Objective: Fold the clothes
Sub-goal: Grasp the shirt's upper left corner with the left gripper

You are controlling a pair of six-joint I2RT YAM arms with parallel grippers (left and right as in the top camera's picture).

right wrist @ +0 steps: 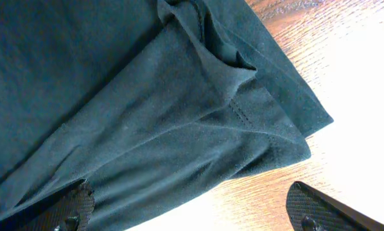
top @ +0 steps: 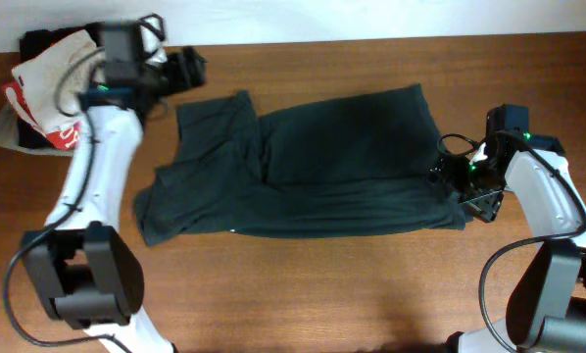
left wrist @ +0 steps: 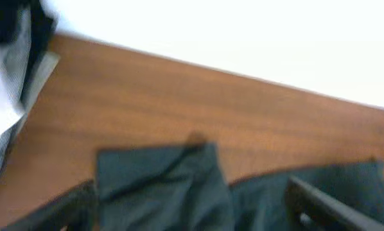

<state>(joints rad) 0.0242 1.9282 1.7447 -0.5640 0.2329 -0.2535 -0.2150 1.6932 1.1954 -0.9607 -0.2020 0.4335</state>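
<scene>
The near strip of the wooden worktop (top: 303, 294) is bare brown grain, with the two arm bases at its near left and near right corners. Past that, about midway between near and far edge, the dark teal-grey T-shirt (top: 322, 157) lies flat and partly folded. Its long axis runs left to right, parallel to the worktop's long edges. The right end is squared off and layered, and a stitched hem shows there in the right wrist view. The left end spreads wider, with a loose flap angled toward the far left. I cannot tell which end holds the collar.

The right gripper (right wrist: 192, 208) hovers over the shirt's right end, its fingers spread wide with nothing clamped between them. The left gripper (left wrist: 192, 202) hangs just beyond the shirt's far left corner, fingers likewise parted and empty.

At the far left corner sits a white bag with red print on a heap of dark cloth. Beyond the far edge is a plain white wall (top: 371, 20).
</scene>
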